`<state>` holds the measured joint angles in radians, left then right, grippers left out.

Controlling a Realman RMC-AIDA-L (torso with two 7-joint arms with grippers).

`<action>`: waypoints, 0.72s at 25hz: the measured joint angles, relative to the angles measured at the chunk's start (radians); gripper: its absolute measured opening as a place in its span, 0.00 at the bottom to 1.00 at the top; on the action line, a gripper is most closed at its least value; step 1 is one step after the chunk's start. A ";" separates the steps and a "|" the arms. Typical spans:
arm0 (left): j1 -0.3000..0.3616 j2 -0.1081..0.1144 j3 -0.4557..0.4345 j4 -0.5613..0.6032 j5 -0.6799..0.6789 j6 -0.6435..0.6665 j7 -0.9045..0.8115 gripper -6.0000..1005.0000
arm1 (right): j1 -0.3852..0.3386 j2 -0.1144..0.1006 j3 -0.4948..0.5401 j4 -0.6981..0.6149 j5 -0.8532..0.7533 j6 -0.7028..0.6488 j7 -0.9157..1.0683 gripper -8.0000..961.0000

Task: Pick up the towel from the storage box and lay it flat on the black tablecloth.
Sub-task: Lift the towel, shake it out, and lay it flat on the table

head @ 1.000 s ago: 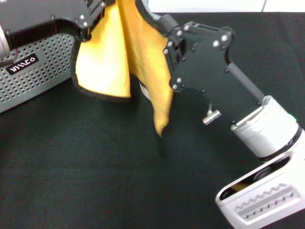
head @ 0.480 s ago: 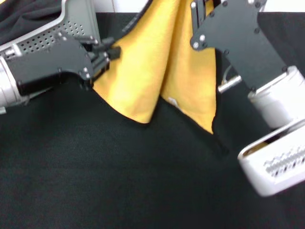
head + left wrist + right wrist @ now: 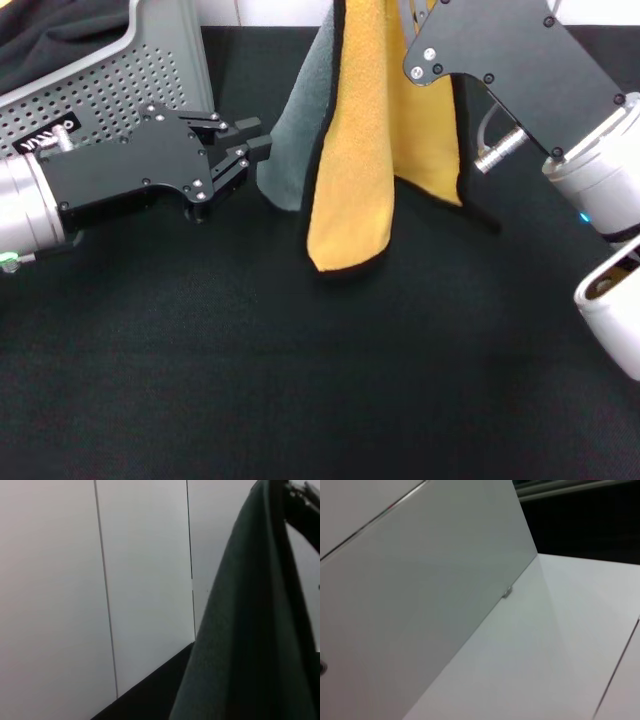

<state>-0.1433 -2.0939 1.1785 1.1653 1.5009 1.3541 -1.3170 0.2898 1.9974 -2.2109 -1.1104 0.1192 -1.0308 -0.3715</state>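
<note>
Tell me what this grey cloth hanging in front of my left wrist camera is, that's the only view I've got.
Observer: The towel, grey reverse side; the head view shows its yellow-orange face, hanging folded by the right gripper.
Operator: Is my left gripper on it?
Observer: No, the left gripper is open beside the grey edge, gripping nothing.
Operator: And the box?
Observer: The storage box stands behind the left arm, clear of the towel.
</note>
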 joint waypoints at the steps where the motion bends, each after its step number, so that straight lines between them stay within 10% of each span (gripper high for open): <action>1: -0.001 0.000 0.000 -0.005 0.000 0.005 0.002 0.15 | -0.006 0.000 0.005 -0.007 -0.014 0.000 0.008 0.01; 14: -0.018 0.002 -0.117 -0.141 -0.048 0.137 0.015 0.16 | -0.004 -0.002 0.106 -0.044 -0.092 0.055 0.039 0.01; 18: -0.053 0.003 -0.128 -0.237 -0.045 0.147 0.058 0.32 | 0.006 -0.001 0.130 -0.045 -0.101 0.063 0.043 0.01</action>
<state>-0.1961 -2.0908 1.0510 0.9286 1.4555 1.5012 -1.2590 0.2962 1.9968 -2.0808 -1.1551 0.0187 -0.9680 -0.3281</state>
